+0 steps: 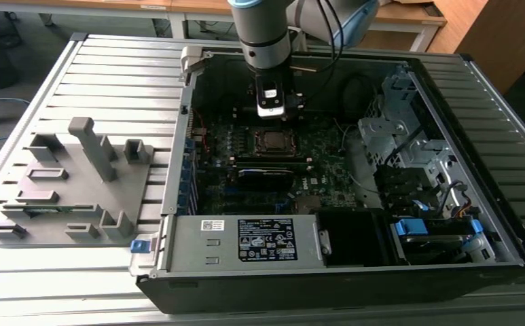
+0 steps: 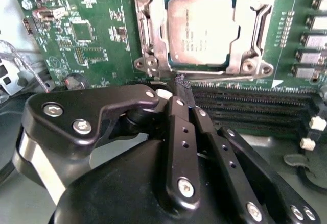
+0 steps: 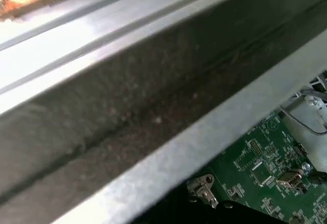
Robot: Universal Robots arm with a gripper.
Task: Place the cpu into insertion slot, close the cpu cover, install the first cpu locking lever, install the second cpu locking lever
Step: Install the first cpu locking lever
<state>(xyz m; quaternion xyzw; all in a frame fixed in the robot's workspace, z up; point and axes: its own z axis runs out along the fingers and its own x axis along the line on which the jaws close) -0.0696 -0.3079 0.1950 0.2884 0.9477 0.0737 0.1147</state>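
Exterior view: my gripper [image 1: 273, 115] hovers just above the insertion slot [image 1: 272, 140]; the white label [image 1: 266, 239] is too small to read. Second wrist view: fingers [image 2: 181, 127] pinched together, empty, beside the seated cpu [image 2: 202, 30] under its cpu cover [image 2: 148, 35]. I judge this lever work, demanding exact tip placement. First wrist view: motherboard [image 3: 265, 183], case wall [image 3: 153, 106].

arm [image 1: 260, 27]: cut off at the top middle of the exterior view.
cpu [image 1: 270, 140]: too small there for us to tell its edges.
cover [image 2: 153, 30]: one side cropped in the second wrist view.
memory slots [image 2: 245, 106]: partly behind the gripper [image 2: 181, 83].
case wall [image 3: 127, 106]: blurred in the first wrist view.
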